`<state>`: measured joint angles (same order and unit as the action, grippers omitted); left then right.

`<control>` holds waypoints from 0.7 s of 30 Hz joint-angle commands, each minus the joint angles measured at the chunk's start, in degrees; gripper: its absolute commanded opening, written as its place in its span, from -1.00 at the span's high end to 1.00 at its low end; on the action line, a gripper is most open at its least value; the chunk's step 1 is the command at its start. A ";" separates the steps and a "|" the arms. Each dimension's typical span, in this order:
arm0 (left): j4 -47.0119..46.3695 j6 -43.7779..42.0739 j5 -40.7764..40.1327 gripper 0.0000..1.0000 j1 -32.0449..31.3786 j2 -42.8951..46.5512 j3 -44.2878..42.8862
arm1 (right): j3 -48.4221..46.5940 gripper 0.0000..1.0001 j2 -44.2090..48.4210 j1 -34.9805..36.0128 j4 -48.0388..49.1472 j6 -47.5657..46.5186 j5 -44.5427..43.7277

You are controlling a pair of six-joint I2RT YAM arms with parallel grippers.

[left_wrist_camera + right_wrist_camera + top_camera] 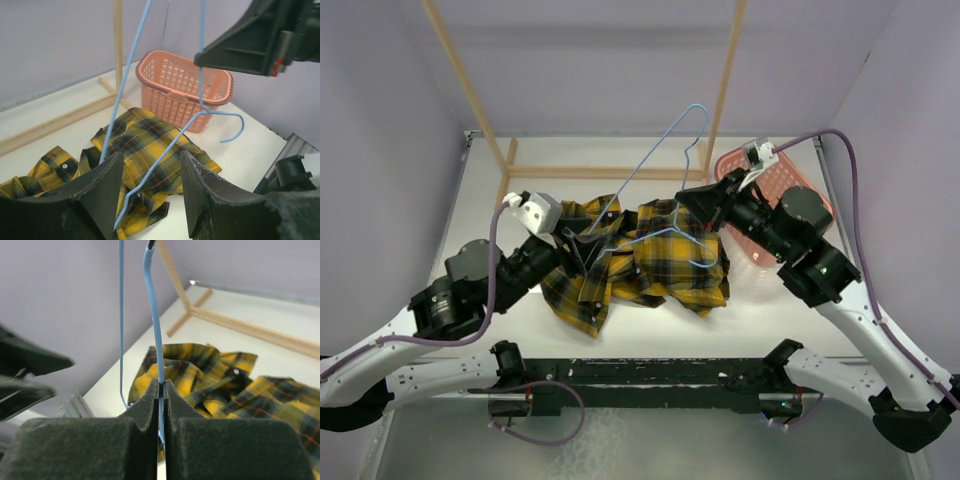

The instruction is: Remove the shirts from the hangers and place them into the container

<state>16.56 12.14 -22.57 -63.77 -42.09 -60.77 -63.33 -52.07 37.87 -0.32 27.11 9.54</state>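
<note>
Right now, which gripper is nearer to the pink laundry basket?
Right. The right gripper, shut on the blue wire hanger, is close beside the pink laundry basket; the left gripper is farther away, open over the plaid shirt.

Cloth, wire, plastic and wood on a matt white table (650,335).

The shirt (650,262) is soft woven cloth, matt and crumpled, with a small shiny button (64,165). The hanger (660,160) is thin wire with a smooth, slightly glossy light-blue coat. The basket (185,80) is smooth salmon-pink plastic with a faint sheen. The rack (590,172) is pale bare wood, matt. The pads (102,187) of the left gripper (150,155) and those of the right gripper (161,385) are dark, matt and grainy, like foam or rubber.
</note>
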 commanded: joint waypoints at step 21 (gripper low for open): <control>9.48 -2.14 9.01 0.32 -0.87 -7.65 -1.62 | -2.86 1.00 1.34 -0.03 -14.23 42.67 -23.13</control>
<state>29.36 9.87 -11.84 -63.96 -51.55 -62.35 -67.07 -52.18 37.85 -16.67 61.43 -9.89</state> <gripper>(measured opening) 0.335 0.012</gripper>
